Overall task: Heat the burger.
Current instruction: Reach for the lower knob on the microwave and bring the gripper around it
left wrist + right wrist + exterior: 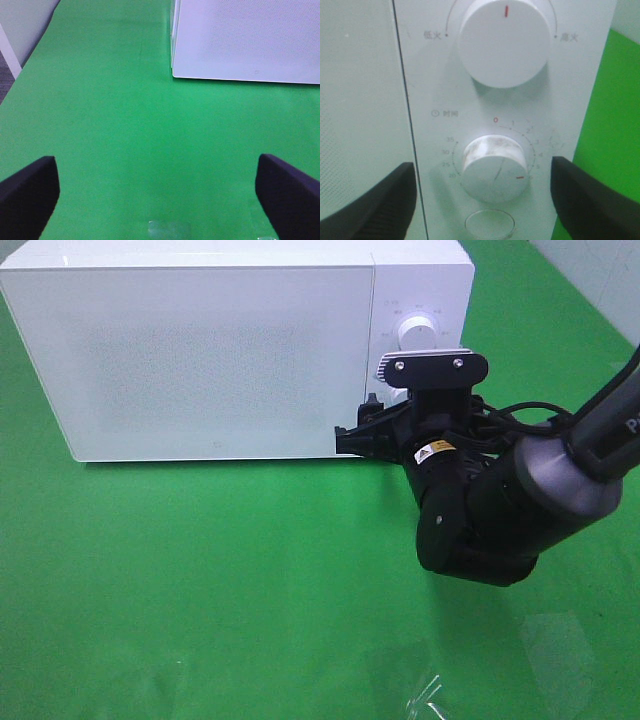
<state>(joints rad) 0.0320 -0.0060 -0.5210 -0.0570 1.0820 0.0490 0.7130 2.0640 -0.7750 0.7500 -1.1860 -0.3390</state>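
Observation:
The burger is out of view in every frame. A white microwave (220, 350) stands at the back of the green table with its door shut. My right gripper (375, 425) is up against its control panel. In the right wrist view the right gripper (482, 167) is open, with one finger (375, 205) on each side of the lower timer knob (495, 167) and a gap to it on both sides. The knob's red mark points to the lower right. My left gripper (156, 162) hangs open over bare green table, with nothing between its fingers (27, 195).
Above the timer knob sits a larger power knob (502, 42) with its red mark pointing up. Below it is an oval button (489, 224). The microwave's lower left corner (175, 72) shows in the left wrist view. Green cloth (200, 580) covers the table.

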